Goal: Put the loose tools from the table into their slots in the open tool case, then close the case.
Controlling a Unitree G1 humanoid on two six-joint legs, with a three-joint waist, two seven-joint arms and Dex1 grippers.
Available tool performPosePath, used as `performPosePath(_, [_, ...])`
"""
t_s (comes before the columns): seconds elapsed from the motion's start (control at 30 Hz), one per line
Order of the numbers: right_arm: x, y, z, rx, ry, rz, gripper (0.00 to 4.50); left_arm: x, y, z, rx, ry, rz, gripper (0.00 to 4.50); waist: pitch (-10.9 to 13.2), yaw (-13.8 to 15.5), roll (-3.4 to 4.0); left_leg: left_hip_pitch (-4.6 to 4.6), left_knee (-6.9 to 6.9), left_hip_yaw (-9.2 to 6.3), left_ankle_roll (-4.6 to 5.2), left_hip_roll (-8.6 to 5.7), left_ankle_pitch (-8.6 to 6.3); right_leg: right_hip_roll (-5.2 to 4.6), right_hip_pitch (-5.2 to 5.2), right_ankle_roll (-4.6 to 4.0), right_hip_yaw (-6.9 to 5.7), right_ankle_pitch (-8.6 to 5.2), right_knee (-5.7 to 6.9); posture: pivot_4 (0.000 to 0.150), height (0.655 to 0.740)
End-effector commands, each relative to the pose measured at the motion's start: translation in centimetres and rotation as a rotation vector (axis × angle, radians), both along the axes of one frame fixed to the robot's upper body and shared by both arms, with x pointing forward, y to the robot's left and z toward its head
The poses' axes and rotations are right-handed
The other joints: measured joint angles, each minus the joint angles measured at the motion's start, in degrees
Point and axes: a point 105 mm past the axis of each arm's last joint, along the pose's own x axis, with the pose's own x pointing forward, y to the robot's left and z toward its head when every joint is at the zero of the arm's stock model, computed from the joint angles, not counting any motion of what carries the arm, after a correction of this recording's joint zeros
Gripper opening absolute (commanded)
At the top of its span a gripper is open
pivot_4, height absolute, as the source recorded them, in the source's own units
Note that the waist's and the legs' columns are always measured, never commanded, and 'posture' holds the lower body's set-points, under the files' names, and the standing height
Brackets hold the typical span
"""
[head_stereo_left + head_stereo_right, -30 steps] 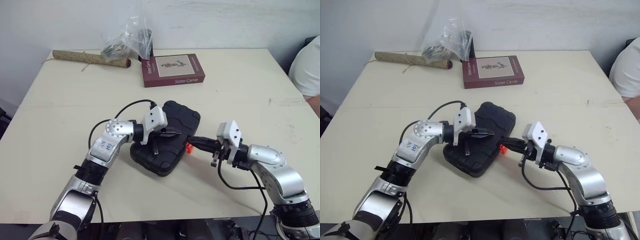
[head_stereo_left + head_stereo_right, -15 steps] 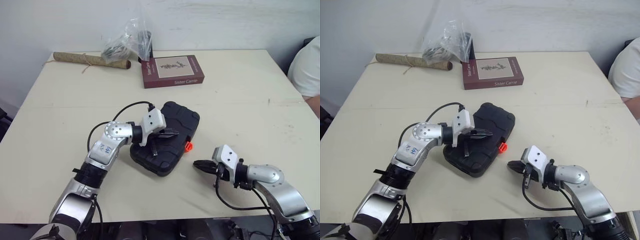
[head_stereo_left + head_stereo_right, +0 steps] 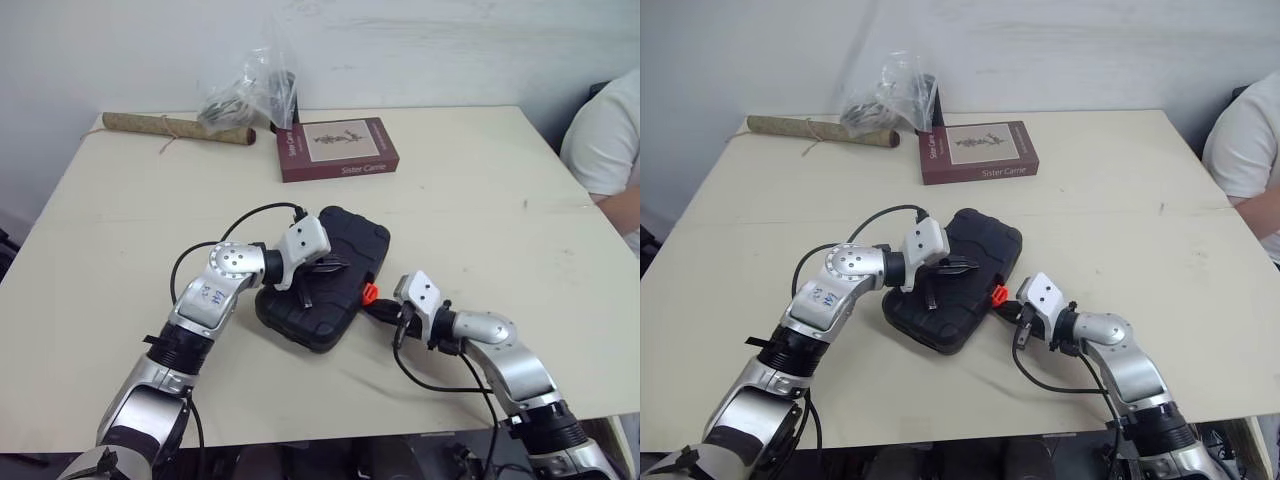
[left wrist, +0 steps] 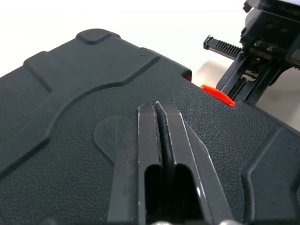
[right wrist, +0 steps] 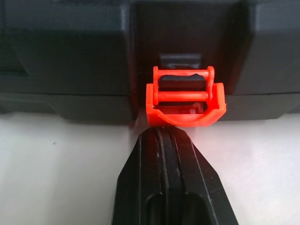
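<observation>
A dark red book [image 3: 337, 148] lies flat, cover up, near the far edge of the table [image 3: 480, 200]. Just beside its left corner sits a crumpled clear bag [image 3: 250, 90] with dark contents. A brownish roll [image 3: 175, 128] tied with string lies left of the bag. A person [image 3: 605, 150] in white is at the right edge.

Right gripper [image 3: 381, 306]: is coming back in to the tool case [image 3: 322, 322], having stood at its front edge a second ago and pulled off toward the near edge of the table [image 3: 480, 200] half a second ago.
Gap to orange latch [image 5: 185, 118]: is closing; well apart half a second ago, the pressed-together fingertips [image 5: 151, 140] are now reaching the latch's lower lip.
</observation>
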Motion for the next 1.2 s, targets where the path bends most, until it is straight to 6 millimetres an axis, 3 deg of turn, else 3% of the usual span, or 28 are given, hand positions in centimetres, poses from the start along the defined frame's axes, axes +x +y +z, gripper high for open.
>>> performPosePath(0.03, [0.2,1.9,3.5,0.098,-0.179,0.059,0.0,-1.1,0.8,-4.8,0.097,0.193,0.018,0.04,-0.01,-0.4,0.04,0.01,-0.02,0.01,-0.01,0.01,0.01,0.0,-0.02,-0.01,0.02,0.0,0.02,0.15,0.74])
performPosePath(0.5, [0.0,1.9,7.0,0.142,-0.305,0.115,0.0,-2.5,0.6,-6.1,0.106,0.27,-0.016,0.04,0.05,-0.44,0.12,-0.08,-0.22,0.05,-0.15,0.04,0.05,0.05,-0.2,-0.15,0.06,-0.07,0.03,0.15,0.74])
performPosePath(1.03, [-0.1,2.4,8.6,0.048,-0.19,0.194,0.0,-2.0,2.1,-6.8,0.101,0.287,0.055,0.04,-0.15,0.04,0.34,0.02,-0.26,0.02,-0.27,0.23,0.02,-0.01,-0.16,-0.25,0.09,-0.09,-0.01,0.15,0.74])
performPosePath(1.1, [-0.2,2.0,8.5,0.024,-0.194,0.2,0.0,-1.9,1.9,-6.0,0.055,0.252,0.043,0.04,-0.18,0.17,0.28,0.0,-0.26,0.0,-0.26,0.19,0.01,0.0,-0.13,-0.25,0.08,-0.09,-0.05,0.15,0.74])
performPosePath(1.2, [-0.4,0.4,10.2,0.07,-0.219,0.17,0.0,-1.2,2.2,-1.8,-0.146,0.114,0.028,0.04,-0.19,0.03,0.33,-0.02,-0.24,0.01,-0.18,0.03,-0.02,-0.11,-0.13,-0.22,0.11,-0.08,-0.04,0.15,0.74])
